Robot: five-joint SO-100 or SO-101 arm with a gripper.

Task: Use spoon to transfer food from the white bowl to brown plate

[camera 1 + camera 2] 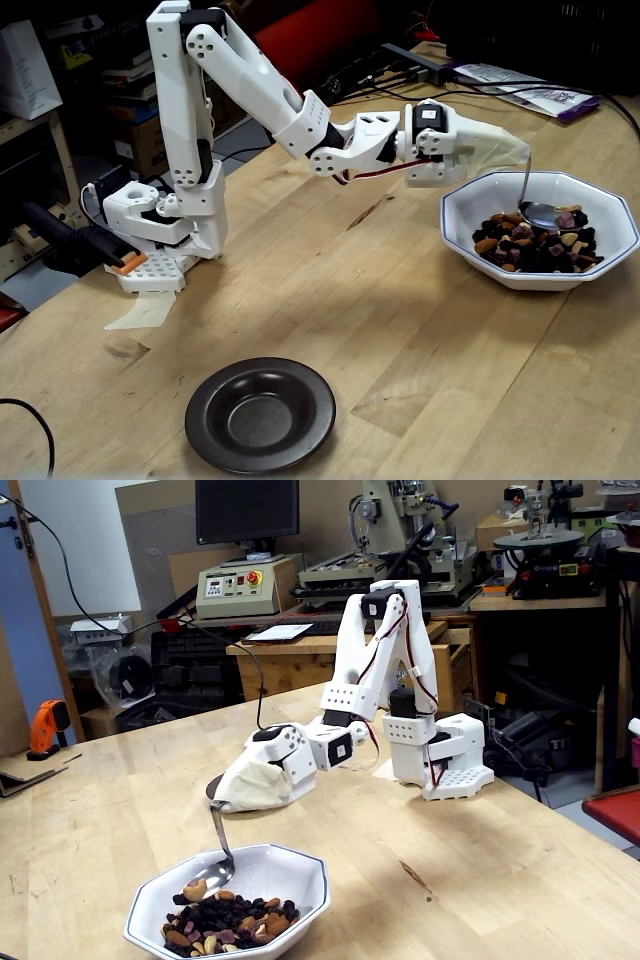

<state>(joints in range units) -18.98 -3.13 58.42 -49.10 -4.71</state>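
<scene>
A workshop is shown. Beyond the butcher-block wooden table (pixel 520 880), a benchtop milling machine (pixel 400 525) with a control box bearing a red stop button (pixel 238 585) is seen, and a dark monitor (pixel 246 510) is set above it. An orange clamp stands at the left, and cables are strewn about.

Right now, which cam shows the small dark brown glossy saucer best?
The fixed view from the arm's side: the small dark brown glossy saucer lies whole and unobstructed on the wooden table, its centre empty. In the other fixed view only a sliver of it shows behind the tape-wrapped claw.
</scene>
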